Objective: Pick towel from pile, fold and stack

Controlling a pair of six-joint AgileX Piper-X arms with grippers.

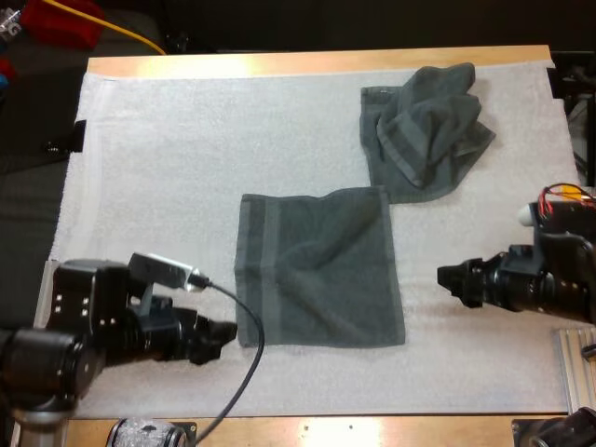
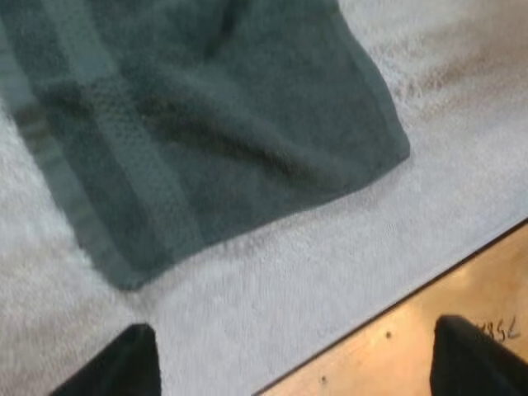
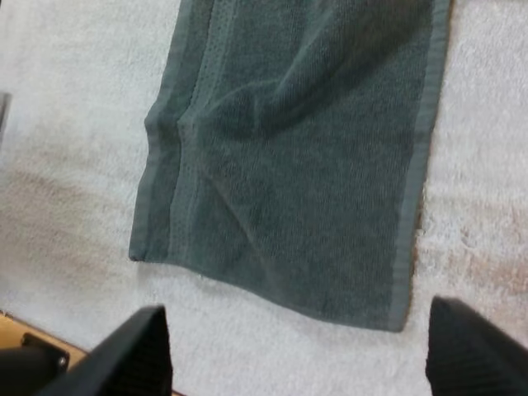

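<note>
Okay: left gripper (image 1: 222,336), right gripper (image 1: 447,278) apart, empty; flat towel (image 1: 321,270) is limp, so you pinch its corners by the mat's (image 1: 140,186) near edge.

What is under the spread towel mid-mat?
The white mat shows around the spread towel, so it lies on that. Anything beneath its middle is covered.

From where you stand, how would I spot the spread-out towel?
Start with the white mat covering the table. Near its middle, toward the near edge, lies the flat towel, dark grey-green. Unlike the crumpled towel beyond its far right corner, it is spread out and roughly square.
</note>
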